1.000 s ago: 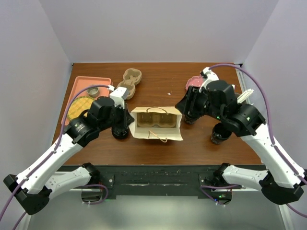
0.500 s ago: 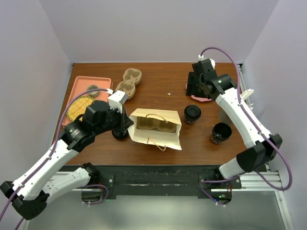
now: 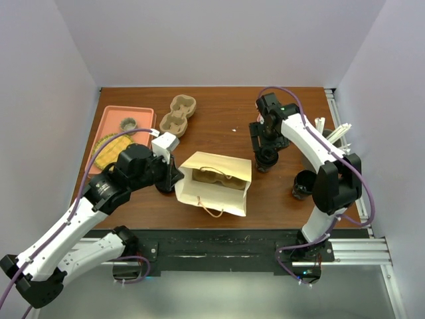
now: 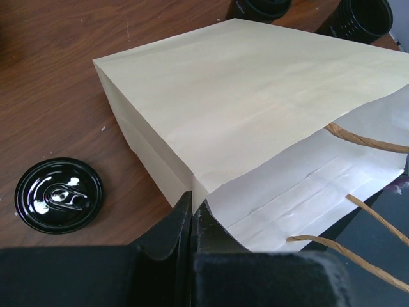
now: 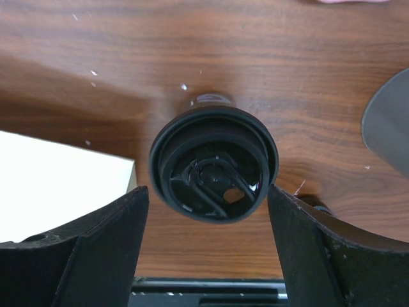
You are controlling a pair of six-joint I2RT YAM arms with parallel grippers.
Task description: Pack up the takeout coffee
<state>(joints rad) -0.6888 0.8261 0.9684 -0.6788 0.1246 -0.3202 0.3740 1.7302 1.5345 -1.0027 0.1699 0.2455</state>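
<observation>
A black lidded takeout coffee cup (image 3: pixel 267 159) (image 5: pixel 214 163) stands upright on the table right of the paper bag (image 3: pixel 214 188). My right gripper (image 3: pixel 266 147) (image 5: pixel 206 192) hovers over it, open, one finger on each side of the lid without touching it. My left gripper (image 3: pixel 170 174) (image 4: pixel 192 206) is shut on the bag's left edge (image 4: pixel 198 192) and holds its mouth up. A tan pulp carrier (image 3: pixel 211 177) shows inside the bag. Another black cup (image 3: pixel 304 185) (image 4: pixel 361 18) stands further right. A third black lid (image 4: pixel 59 195) sits by the bag's left side.
A pink tray (image 3: pixel 141 113) with food items lies at the back left. Beside it is a spare pulp carrier (image 3: pixel 178 114). White utensils (image 3: pixel 335 133) lie near the right edge. The bag's paper handles (image 4: pixel 364 137) hang loose at its mouth.
My right arm swung from the far side back over the lidded cup, and its jaws opened wider. The bag turned slightly in my left gripper's hold.
</observation>
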